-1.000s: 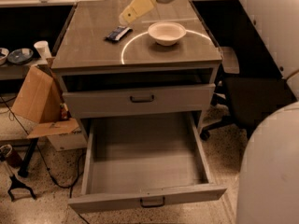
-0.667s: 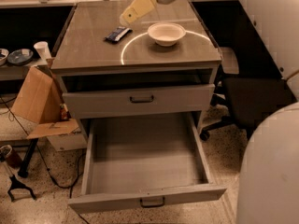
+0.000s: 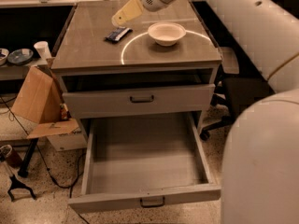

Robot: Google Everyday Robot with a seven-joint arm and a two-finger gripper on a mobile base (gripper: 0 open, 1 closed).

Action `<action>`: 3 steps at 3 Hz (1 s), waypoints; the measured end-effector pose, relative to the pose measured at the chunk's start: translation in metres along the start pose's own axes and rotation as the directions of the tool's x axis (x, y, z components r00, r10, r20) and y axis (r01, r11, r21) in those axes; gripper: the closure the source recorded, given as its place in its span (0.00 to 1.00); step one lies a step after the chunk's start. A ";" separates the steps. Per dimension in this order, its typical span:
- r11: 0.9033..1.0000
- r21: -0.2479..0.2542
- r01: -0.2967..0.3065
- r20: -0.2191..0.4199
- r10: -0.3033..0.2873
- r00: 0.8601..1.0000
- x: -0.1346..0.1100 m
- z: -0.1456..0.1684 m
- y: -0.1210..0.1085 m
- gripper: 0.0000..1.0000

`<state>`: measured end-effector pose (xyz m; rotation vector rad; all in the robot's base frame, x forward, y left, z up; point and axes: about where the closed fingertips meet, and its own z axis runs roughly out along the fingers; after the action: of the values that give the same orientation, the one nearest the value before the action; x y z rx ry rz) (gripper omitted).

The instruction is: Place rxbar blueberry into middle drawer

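The rxbar blueberry [image 3: 117,33], a small dark bar, lies flat on the cabinet top, left of the white bowl [image 3: 167,33]. My gripper [image 3: 125,14], pale tan, hangs just above and behind the bar, tilted down toward it, apart from it and holding nothing. The middle drawer [image 3: 145,200] is pulled wide open below, and its deep grey tray holds nothing. The upper drawer front [image 3: 140,99] is slightly out.
My white arm [image 3: 261,36] and body fill the right side. A cardboard box [image 3: 35,99] and a paper cup [image 3: 43,50] sit to the left of the cabinet. Cables and a stand lie on the floor at the left. A chair base [image 3: 219,125] stands at the right.
My gripper has moved slightly left and down toward the bar. The bar, bowl and drawers have not moved.
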<state>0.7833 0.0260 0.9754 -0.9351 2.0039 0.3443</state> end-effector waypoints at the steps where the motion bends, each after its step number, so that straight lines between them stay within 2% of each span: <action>1: 0.990 0.101 -0.102 0.002 0.102 0.995 0.007 0.043 -0.025 0.00; 2: 0.965 0.184 -0.188 -0.021 0.195 0.981 0.018 0.087 -0.049 0.00; 3: 0.965 0.183 -0.187 -0.021 0.194 0.981 0.018 0.088 -0.049 0.00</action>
<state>0.8654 0.0325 0.9153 -0.6418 2.1266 0.2458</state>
